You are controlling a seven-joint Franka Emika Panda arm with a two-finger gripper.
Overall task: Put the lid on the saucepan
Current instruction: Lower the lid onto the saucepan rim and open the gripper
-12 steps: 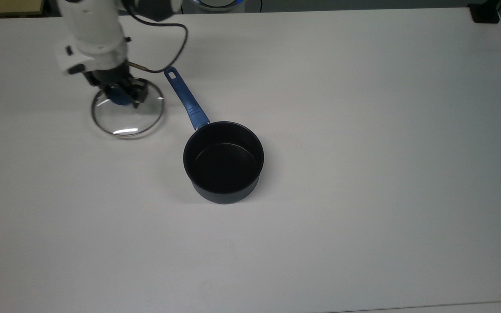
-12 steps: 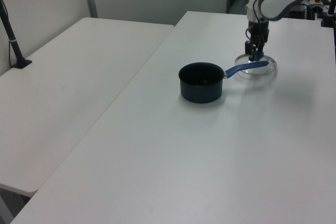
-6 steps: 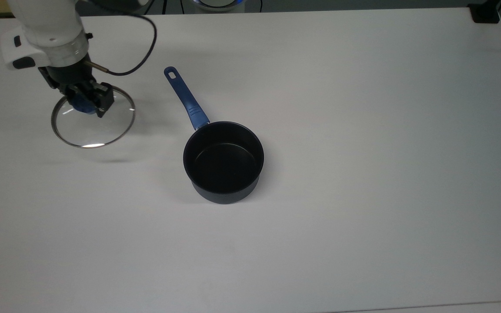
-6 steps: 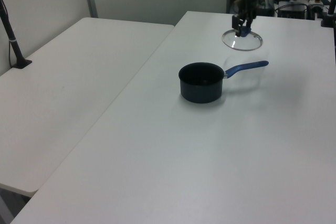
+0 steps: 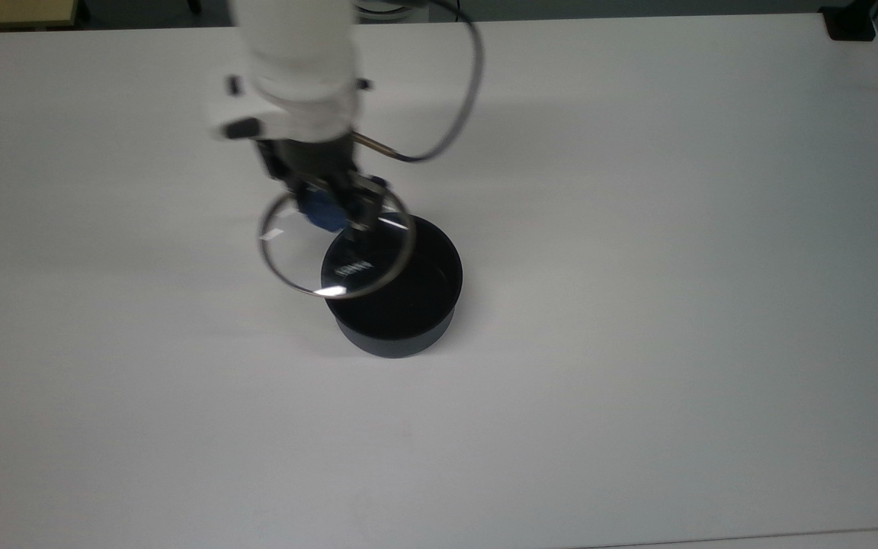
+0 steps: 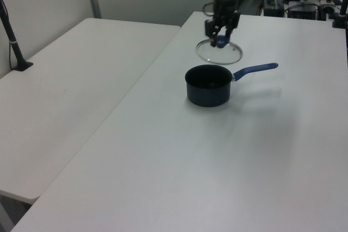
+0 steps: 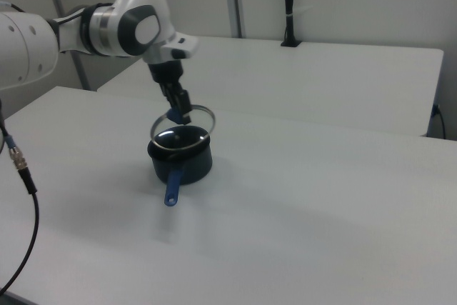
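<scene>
The saucepan (image 5: 408, 301) is a dark, deep round pan standing upright on the white table (image 5: 637, 229). Its blue handle (image 6: 255, 69) points to the left view's right. My gripper (image 5: 326, 212) is shut on the blue knob of the lid (image 5: 298, 255), a clear glass disc with a thin metal rim. The lid hangs in the air, slightly tilted. In the top view it overlaps the pan's upper-left rim and my gripper and arm hide the handle. The left view shows the lid (image 6: 220, 55) above and behind the saucepan (image 6: 207, 86). In the right view the gripper (image 7: 181, 114) holds the lid (image 7: 194, 132) just over the saucepan (image 7: 182, 162).
A black cable (image 5: 458, 114) loops from the wrist toward the top view's right. A second white table (image 6: 81, 80) stands at the left view's left, with a black clamped post (image 6: 13, 39). A dark object (image 5: 850, 27) sits at the table's far right corner in the top view.
The gripper has lifted the lid off the table at the top view's left. It has carried the lid rightward until it overlaps the saucepan's rim. The saucepan has not moved.
</scene>
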